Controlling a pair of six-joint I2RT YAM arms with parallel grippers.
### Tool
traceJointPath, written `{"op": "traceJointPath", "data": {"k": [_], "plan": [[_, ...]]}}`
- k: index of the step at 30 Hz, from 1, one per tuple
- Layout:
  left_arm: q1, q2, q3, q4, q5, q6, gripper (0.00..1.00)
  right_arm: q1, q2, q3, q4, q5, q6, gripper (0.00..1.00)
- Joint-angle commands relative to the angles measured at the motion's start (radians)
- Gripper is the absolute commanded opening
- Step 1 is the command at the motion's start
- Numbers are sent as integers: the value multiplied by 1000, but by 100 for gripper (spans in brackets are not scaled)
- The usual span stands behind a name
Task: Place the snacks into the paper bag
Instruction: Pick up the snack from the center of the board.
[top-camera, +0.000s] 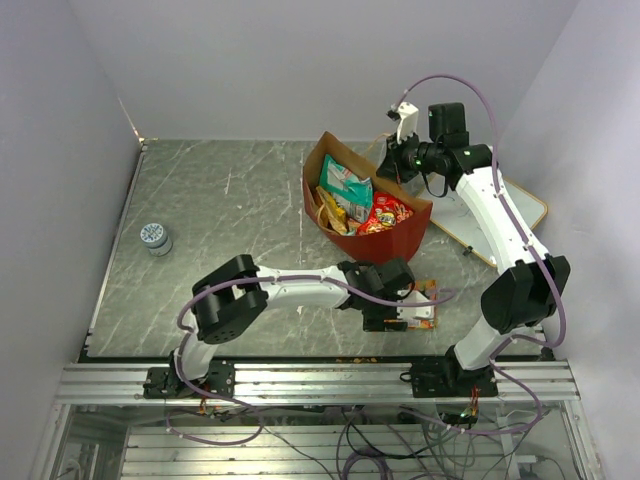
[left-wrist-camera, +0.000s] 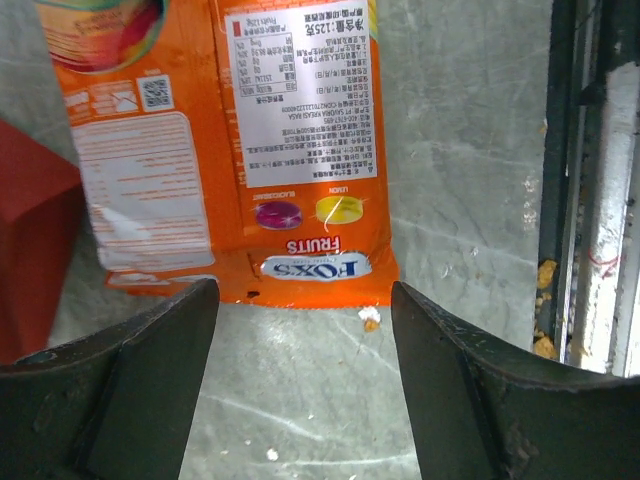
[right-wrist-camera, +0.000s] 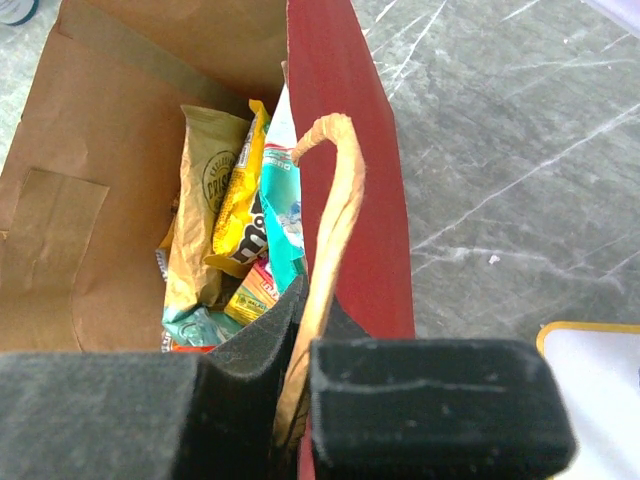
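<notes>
The paper bag, red outside and brown inside, stands open at the table's middle right. Several snacks lie inside it, among them gold, yellow and teal packets. My right gripper is shut on the bag's red wall and tan handle, at its far right rim. An orange flat pack of fruit sweets lies on the table near the front edge. My left gripper hovers low just short of the pack's end. It is open with only bare table between its fingers.
A white board lies at the right, past the bag. A small round tin stands at the left. The metal rail of the table's front edge runs close beside the orange pack, with crumbs along it.
</notes>
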Motion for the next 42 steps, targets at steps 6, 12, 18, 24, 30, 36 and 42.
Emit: {"op": "traceJointPath", "data": {"k": [6,12,18,24,30,36,42], "plan": [[-5,106,17,40,8,-120,80,-12,-44,-19,-4,-12,-5,0],[-5,148,55,-2,16,-125,73,-15,-44,-24,0,-17,-5,0],[-5,186,90,-85,55,-118,56,-14,-56,-28,3,-19,-3,0],[-4,177,121,-136,49,-93,38,-15,-53,-28,3,-19,-5,0],[-4,148,179,-213,52,-50,21,-15,-46,-23,-1,-16,-5,0],[-4,106,257,-340,52,42,7,-15,-46,-25,0,-14,-6,0],[3,44,355,-453,68,107,7,-17,-44,-24,-2,-14,-6,0]]}}
